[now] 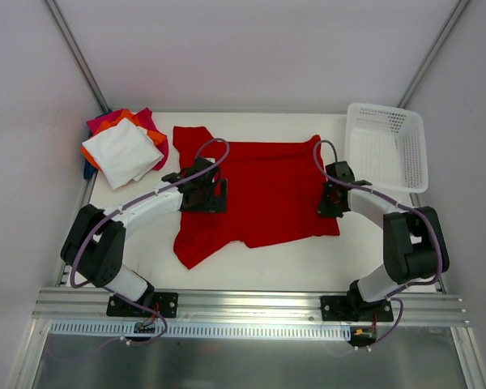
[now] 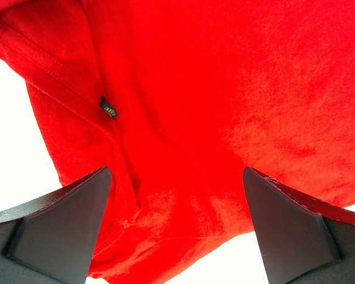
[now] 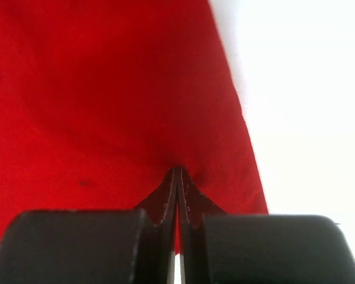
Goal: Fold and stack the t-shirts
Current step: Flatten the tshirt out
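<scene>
Two arms of mine are reaching forward from their bases at the near edge of the table (image 1: 267, 263), both bending at the elbow and turning inward toward the middle. My left arm is stretching to the right, and my left gripper (image 1: 204, 193) is hanging low over the left part of the red t-shirt (image 1: 267, 186), near its sleeves. Its fingers are standing wide apart (image 2: 176, 177), with nothing between them, and the red cloth (image 2: 225, 89) with a small dark label (image 2: 108, 108) is lying just under them. My right arm is folding back to the left, and my right gripper (image 1: 330, 199) is pointing down at the right edge of the shirt. Its fingers are pressing fully together (image 3: 176, 173) and are pinching a small pucker of the red cloth (image 3: 94, 89) close to that edge. The shirt is lying spread in the middle of the table. Farther away, a pile of folded t-shirts (image 1: 125, 150) is sitting in the far left corner, a white one on top, and a white basket (image 1: 386, 109) is standing in the far right corner.
</scene>
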`<state>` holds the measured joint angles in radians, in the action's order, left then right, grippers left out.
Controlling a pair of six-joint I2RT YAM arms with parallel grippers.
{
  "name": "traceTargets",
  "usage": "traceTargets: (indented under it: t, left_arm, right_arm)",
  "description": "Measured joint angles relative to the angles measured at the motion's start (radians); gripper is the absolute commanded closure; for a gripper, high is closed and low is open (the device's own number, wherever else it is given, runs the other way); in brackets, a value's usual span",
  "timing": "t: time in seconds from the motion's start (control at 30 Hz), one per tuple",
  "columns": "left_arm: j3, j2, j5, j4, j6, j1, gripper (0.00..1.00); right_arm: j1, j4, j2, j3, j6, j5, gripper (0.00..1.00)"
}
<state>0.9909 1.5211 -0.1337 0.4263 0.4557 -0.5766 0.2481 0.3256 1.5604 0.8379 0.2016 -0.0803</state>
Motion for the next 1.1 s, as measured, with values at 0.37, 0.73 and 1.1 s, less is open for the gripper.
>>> traceTargets:
  t: [0.37, 0.73, 1.1]
  left_arm:
    - [-0.013, -0.024, 0.001, 0.001, 0.000, 0.000, 0.05]
    - [-0.033, -0.117, 0.002, 0.004, 0.000, 0.000, 0.05]
    - [-0.032, -0.101, -0.024, -0.005, 0.003, 0.000, 0.04]
  right_arm:
    - [-0.158, 0.031, -0.077, -0.068, 0.076, -0.044, 0.99]
    - [-0.295, 0.116, -0.244, -0.087, 0.110, -0.075, 0.22]
    - [-0.008, 0.183, -0.488, 0.053, 0.117, -0.121, 0.01]
